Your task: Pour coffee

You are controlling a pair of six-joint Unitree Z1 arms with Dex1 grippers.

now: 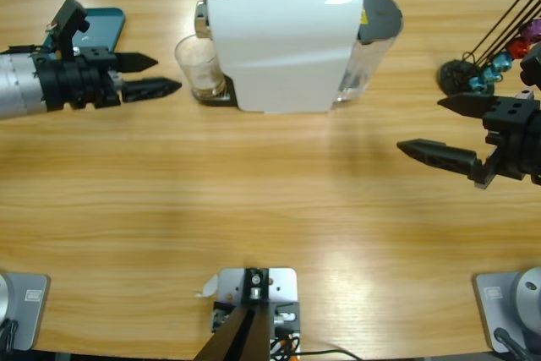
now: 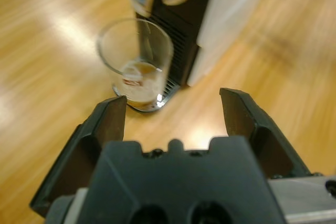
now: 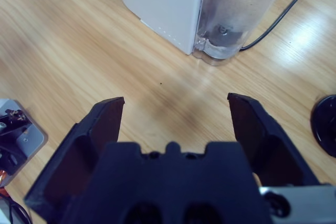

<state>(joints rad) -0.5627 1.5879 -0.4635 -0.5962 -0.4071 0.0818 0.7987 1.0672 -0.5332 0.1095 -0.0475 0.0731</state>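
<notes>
Up close, the left gripper (image 2: 173,111) hangs with jaws spread, just short of the clear glass (image 2: 135,61) standing upright, mouth up, on the drip tray of the white coffee machine (image 1: 283,40). Only a shallow layer of coffee (image 2: 137,72) lies in its bottom. Closing off-centre could tip the glass. Well apart, the right gripper (image 1: 439,128) is spread too, empty
</notes>
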